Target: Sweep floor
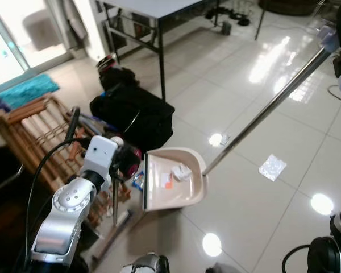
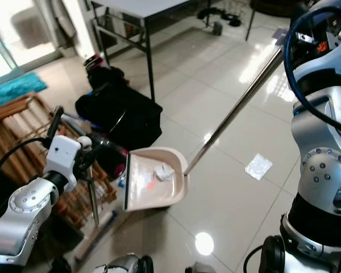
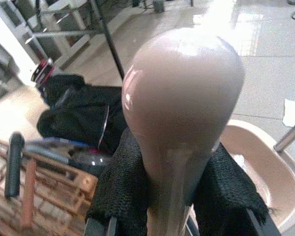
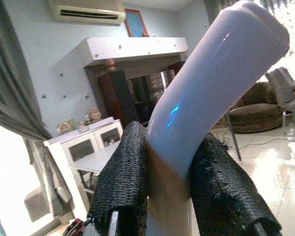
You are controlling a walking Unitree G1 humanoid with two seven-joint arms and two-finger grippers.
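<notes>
A beige dustpan (image 1: 188, 192) is held above the tiled floor and holds crumpled white paper (image 1: 182, 171) and an orange scrap. Its long metal handle (image 1: 267, 108) slants up to the right, where my right gripper (image 4: 169, 191) is shut on the handle's pale end (image 4: 211, 93). My left gripper (image 3: 172, 196) is shut on the broom's rounded beige knob (image 3: 182, 98); the thin broom rod (image 1: 115, 199) drops to the floor just left of the dustpan. A clear plastic wrapper (image 1: 272, 166) lies on the tiles to the right of the pan. A small blue wrapper (image 1: 137, 181) lies by the pan's left edge.
A black bag (image 1: 133, 114) sits just behind the dustpan. A wooden rack (image 1: 40, 136) stands to my left. A table with black legs (image 1: 159, 57) is behind the bag, and a teal mat (image 1: 28, 91) lies by the door. Open tiles stretch to the right.
</notes>
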